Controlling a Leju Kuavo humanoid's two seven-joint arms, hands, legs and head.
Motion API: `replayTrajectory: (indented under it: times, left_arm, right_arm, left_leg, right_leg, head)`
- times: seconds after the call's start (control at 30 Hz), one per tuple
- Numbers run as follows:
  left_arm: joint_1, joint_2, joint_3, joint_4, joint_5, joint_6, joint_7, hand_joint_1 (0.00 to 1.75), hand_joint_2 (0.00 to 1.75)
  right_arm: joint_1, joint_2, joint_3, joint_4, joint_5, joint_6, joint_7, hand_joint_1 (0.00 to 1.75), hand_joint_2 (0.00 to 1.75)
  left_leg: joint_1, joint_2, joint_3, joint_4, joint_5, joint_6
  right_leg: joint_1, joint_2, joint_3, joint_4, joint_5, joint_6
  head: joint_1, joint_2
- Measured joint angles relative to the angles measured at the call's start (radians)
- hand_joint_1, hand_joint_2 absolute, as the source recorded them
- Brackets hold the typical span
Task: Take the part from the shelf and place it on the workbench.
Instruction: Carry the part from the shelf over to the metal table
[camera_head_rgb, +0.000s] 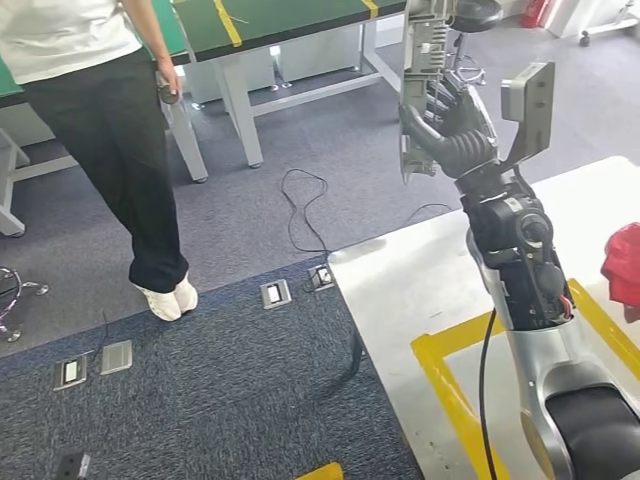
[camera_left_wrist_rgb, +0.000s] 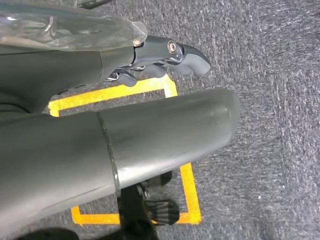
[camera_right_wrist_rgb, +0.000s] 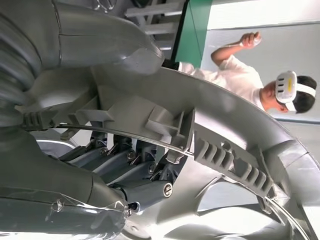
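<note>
Head view, part: a grey ribbed plastic part (camera_head_rgb: 420, 85) is held upright at about 1 o'clock, clear of the floor.
Head view, right hand: the right hand (camera_head_rgb: 445, 135) is wrapped round the part's lower half, fingers closed on it.
Head view, surface: a white surface (camera_head_rgb: 407, 290) with a yellow taped frame (camera_head_rgb: 445, 385) lies at 4 o'clock, below the raised arm; a red object (camera_head_rgb: 623, 265) sits at its 3 o'clock edge.
Head view, bystander: a person (camera_head_rgb: 113, 120) stands at 10 o'clock on the carpet.
Left wrist view, left hand: the left hand (camera_left_wrist_rgb: 166, 52) hangs over carpet and a yellow floor marking (camera_left_wrist_rgb: 188, 190), fingers loosely curled, nothing held.
Right wrist view, grip: dark fingers (camera_right_wrist_rgb: 124, 162) are pressed against the part's ribbed inner face (camera_right_wrist_rgb: 226, 155); the hold looks firm.
Step judged: carrying, the part already off the shelf and not yet set down.
Next move calls for: lowering the part over the surface, probably inside the frame, before the fingers are released.
</note>
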Motion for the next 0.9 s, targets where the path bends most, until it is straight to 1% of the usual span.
replayTrajectory:
  times: [0.03, 0.07, 0.1, 0.13, 0.17, 0.2, 0.23, 0.27, 0.3, 0.33, 0.37, 0.4, 0.43, 0.47, 0.5, 0.53, 0.57, 0.6, 0.63, 0.67, 0.7, 0.73, 0.77, 0.8, 0.87, 0.9]
  left_arm:
    - [0.002, 0.000, 0.000, 0.000, 0.000, 0.000, 0.000, 0.00, 0.00]
    - [0.003, -0.001, 0.000, 0.000, 0.000, 0.000, 0.000, 0.00, 0.00]
    - [0.004, -0.001, 0.000, 0.000, 0.000, 0.000, 0.000, 0.00, 0.00]
    - [0.004, -0.002, 0.000, 0.000, 0.000, 0.000, 0.000, 0.00, 0.00]
    - [0.004, -0.001, 0.000, 0.000, 0.000, 0.000, 0.000, 0.00, 0.00]
    - [0.003, 0.000, 0.000, 0.000, 0.000, 0.000, 0.000, 0.00, 0.00]
    - [0.002, 0.001, 0.000, 0.000, 0.000, 0.000, 0.000, 0.00, 0.00]
    - [0.001, 0.002, 0.000, 0.000, 0.000, 0.000, -0.001, 0.00, 0.00]
    - [0.001, 0.003, 0.000, 0.000, 0.000, 0.000, -0.001, 0.00, 0.00]
    - [0.001, 0.003, 0.000, 0.000, 0.000, 0.000, -0.001, 0.00, 0.00]
    - [0.000, 0.003, 0.000, 0.000, 0.000, 0.000, -0.001, 0.00, 0.00]
    - [-0.001, 0.002, 0.000, 0.000, 0.000, 0.000, -0.002, 0.00, 0.00]
    - [-0.001, 0.002, 0.000, 0.000, 0.000, 0.000, -0.002, 0.00, 0.00]
    - [0.000, 0.002, 0.000, 0.000, 0.000, 0.000, -0.002, 0.00, 0.00]
    - [0.000, 0.001, 0.000, 0.000, 0.000, 0.000, -0.002, 0.00, 0.00]
    - [0.001, 0.001, 0.000, 0.000, 0.000, 0.000, -0.002, 0.00, 0.00]
    - [0.002, 0.001, 0.000, 0.000, 0.000, 0.000, -0.002, 0.00, 0.00]
    - [0.002, 0.001, 0.000, 0.000, 0.000, 0.000, -0.002, 0.00, 0.00]
    - [0.002, 0.000, 0.000, 0.000, 0.000, 0.000, -0.002, 0.00, 0.00]
    - [0.002, -0.001, 0.000, 0.000, 0.000, 0.000, -0.002, 0.00, 0.00]
    - [0.002, -0.001, 0.000, 0.000, 0.000, 0.000, -0.002, 0.00, 0.00]
    - [0.002, 0.000, 0.000, 0.000, 0.000, 0.000, -0.002, 0.00, 0.00]
    - [0.002, 0.000, 0.000, 0.000, 0.000, 0.000, -0.003, 0.00, 0.00]
    - [0.002, 0.001, 0.000, 0.000, 0.000, 0.000, -0.003, 0.00, 0.00]
    - [0.002, 0.001, 0.000, 0.000, 0.000, 0.000, -0.004, 0.00, 0.00]
    - [0.001, 0.001, 0.000, 0.000, 0.000, 0.000, -0.004, 0.00, 0.00]
  right_arm:
    - [0.000, 0.000, 0.000, 0.001, 0.005, 0.000, -0.001, 1.75, 1.75]
    - [0.000, 0.000, 0.000, 0.002, 0.008, -0.001, -0.002, 1.75, 1.75]
    - [0.000, 0.000, 0.000, 0.003, 0.010, -0.002, -0.002, 1.75, 1.75]
    - [0.000, 0.000, 0.000, 0.004, 0.012, -0.002, -0.002, 1.75, 1.75]
    - [0.000, 0.000, 0.000, 0.005, 0.015, -0.003, -0.002, 1.75, 1.75]
    - [-0.001, 0.000, 0.000, 0.005, 0.019, -0.004, -0.002, 1.75, 1.75]
    - [-0.001, 0.000, -0.001, 0.005, 0.025, -0.005, -0.002, 1.75, 1.75]
    - [-0.001, 0.000, -0.001, 0.006, 0.032, -0.007, -0.003, 1.75, 1.75]
    - [0.000, 0.000, -0.001, 0.006, 0.038, -0.008, -0.004, 1.75, 1.75]
    - [0.000, 0.000, -0.002, 0.006, 0.045, -0.010, -0.004, 1.75, 1.75]
    - [0.001, 0.000, -0.003, 0.007, 0.051, -0.011, -0.004, 1.75, 1.75]
    - [0.002, 0.000, -0.004, 0.007, 0.054, -0.012, -0.005, 1.75, 1.75]
    - [0.003, 0.000, -0.005, 0.007, 0.056, -0.012, -0.005, 1.75, 1.75]
    - [0.004, 0.000, -0.006, 0.007, 0.058, -0.012, -0.006, 1.75, 1.75]
    - [0.005, 0.000, -0.007, 0.007, 0.059, -0.013, -0.007, 1.75, 1.75]
    - [0.007, 0.000, -0.007, 0.008, 0.060, -0.013, -0.008, 1.75, 1.75]
    - [0.009, 0.000, -0.007, 0.009, 0.062, -0.014, -0.008, 1.75, 1.75]
    - [0.011, 0.000, -0.008, 0.010, 0.062, -0.015, -0.009, 1.75, 1.75]
    - [0.013, 0.000, -0.008, 0.012, 0.062, -0.016, -0.008, 1.75, 1.75]
    - [0.014, 0.000, -0.009, 0.013, 0.063, -0.018, -0.008, 1.75, 1.75]
    - [0.015, 0.000, -0.009, 0.013, 0.064, -0.019, -0.009, 1.75, 1.75]
    - [0.014, 0.000, -0.010, 0.014, 0.066, -0.019, -0.009, 1.75, 1.75]
    - [0.014, 0.000, -0.010, 0.014, 0.069, -0.019, -0.010, 1.75, 1.75]
    - [0.014, 0.000, -0.011, 0.015, 0.072, -0.020, -0.010, 1.75, 1.75]
    - [0.016, 0.000, -0.012, 0.015, 0.077, -0.021, -0.010, 1.75, 1.75]
    - [0.016, 0.000, -0.013, 0.015, 0.077, -0.021, -0.010, 1.75, 1.75]
  left_leg:
    - [0.000, -0.004, -0.032, 0.064, -0.022, 0.000]
    - [0.000, -0.006, -0.052, 0.099, -0.026, 0.001]
    - [0.000, -0.007, -0.051, 0.090, -0.009, 0.004]
    - [0.000, -0.010, -0.031, 0.044, 0.022, 0.009]
    - [-0.001, -0.017, 0.002, -0.029, 0.061, 0.014]
    - [-0.002, -0.029, 0.038, -0.103, 0.091, 0.020]
    - [-0.002, -0.037, 0.064, -0.158, 0.110, 0.023]
    - [-0.004, -0.043, 0.079, -0.190, 0.117, 0.026]
    - [-0.006, -0.044, 0.085, -0.201, 0.116, 0.027]
    - [-0.006, -0.038, 0.086, -0.206, 0.117, 0.029]
    - [-0.005, -0.032, 0.089, -0.211, 0.120, 0.033]
    - [-0.003, -0.026, 0.092, -0.217, 0.123, 0.039]
    - [-0.002, -0.020, 0.095, -0.223, 0.126, 0.043]
    - [-0.001, -0.013, 0.097, -0.226, 0.127, 0.046]
    - [-0.002, -0.009, 0.098, -0.227, 0.127, 0.048]
    - [-0.002, -0.003, 0.098, -0.226, 0.126, 0.049]
    - [-0.002, 0.002, 0.098, -0.226, 0.126, 0.049]
    - [-0.002, 0.007, 0.098, -0.225, 0.125, 0.049]
    - [-0.001, 0.011, 0.099, -0.224, 0.123, 0.047]
    - [0.000, 0.015, 0.100, -0.221, 0.121, 0.044]
    - [-0.001, 0.019, 0.101, -0.218, 0.117, 0.040]
    - [-0.002, 0.022, 0.100, -0.212, 0.113, 0.035]
    - [-0.004, 0.026, 0.098, -0.208, 0.111, 0.030]
    - [-0.006, 0.030, 0.096, -0.206, 0.110, 0.026]
    - [-0.006, 0.041, 0.094, -0.204, 0.108, 0.018]
    - [-0.004, 0.038, 0.091, -0.195, 0.099, 0.014]
  right_leg:
    - [0.001, 0.006, -0.001, 0.000, 0.001, -0.001]
    - [0.002, 0.013, -0.001, 0.000, 0.001, -0.002]
    - [0.003, 0.021, -0.001, 0.000, 0.001, -0.002]
    - [0.004, 0.029, 0.000, 0.000, 0.001, -0.002]
    - [0.004, 0.037, 0.000, 0.000, 0.002, -0.002]
    - [0.005, 0.044, -0.001, 0.001, 0.001, -0.001]
    - [0.006, 0.051, -0.002, 0.001, 0.002, 0.002]
    - [0.006, 0.056, -0.004, 0.002, 0.003, 0.005]
    - [0.006, 0.062, -0.006, 0.001, 0.004, 0.009]
    - [0.004, 0.067, -0.007, -0.001, 0.006, 0.015]
    - [0.003, 0.067, -0.008, 0.002, 0.003, 0.020]
    - [0.002, 0.057, -0.014, 0.016, -0.009, 0.025]
    - [0.003, 0.044, -0.028, 0.050, -0.032, 0.029]
    - [0.002, 0.027, -0.052, 0.108, -0.065, 0.032]
    - [0.002, 0.016, -0.083, 0.178, -0.100, 0.036]
    - [0.000, 0.011, -0.112, 0.244, -0.126, 0.040]
    - [-0.003, 0.008, -0.132, 0.289, -0.138, 0.044]
    - [-0.006, 0.005, -0.133, 0.293, -0.129, 0.047]
    - [-0.008, 0.001, -0.115, 0.258, -0.104, 0.049]
    - [-0.011, -0.006, -0.083, 0.193, -0.068, 0.051]
    - [-0.010, -0.020, -0.047, 0.120, -0.039, 0.053]
    - [-0.008, -0.032, -0.019, 0.061, -0.019, 0.052]
    - [-0.005, -0.040, -0.003, 0.025, -0.011, 0.048]
    - [-0.002, -0.042, 0.000, 0.012, -0.013, 0.043]
    - [0.000, -0.030, -0.002, 0.009, -0.010, 0.028]
    - [0.000, -0.023, -0.002, 0.007, -0.008, 0.022]
  head:
    - [-0.004, 0.000]
    - [-0.007, 0.000]
    - [-0.008, 0.000]
    - [-0.010, 0.000]
    - [-0.011, 0.000]
    - [-0.012, 0.000]
    - [-0.012, 0.000]
    - [-0.012, 0.000]
    - [-0.012, 0.000]
    - [-0.011, 0.000]
    - [-0.011, 0.000]
    - [-0.009, 0.000]
    - [-0.006, 0.000]
    - [-0.002, 0.000]
    - [0.003, 0.000]
    - [0.006, 0.000]
    - [0.009, 0.000]
    - [0.012, 0.000]
    - [0.016, 0.000]
    - [0.020, 0.000]
    - [0.023, 0.000]
    - [0.027, 0.000]
    - [0.028, 0.000]
    - [0.027, 0.000]
    - [0.021, 0.000]
    - [0.018, 0.000]
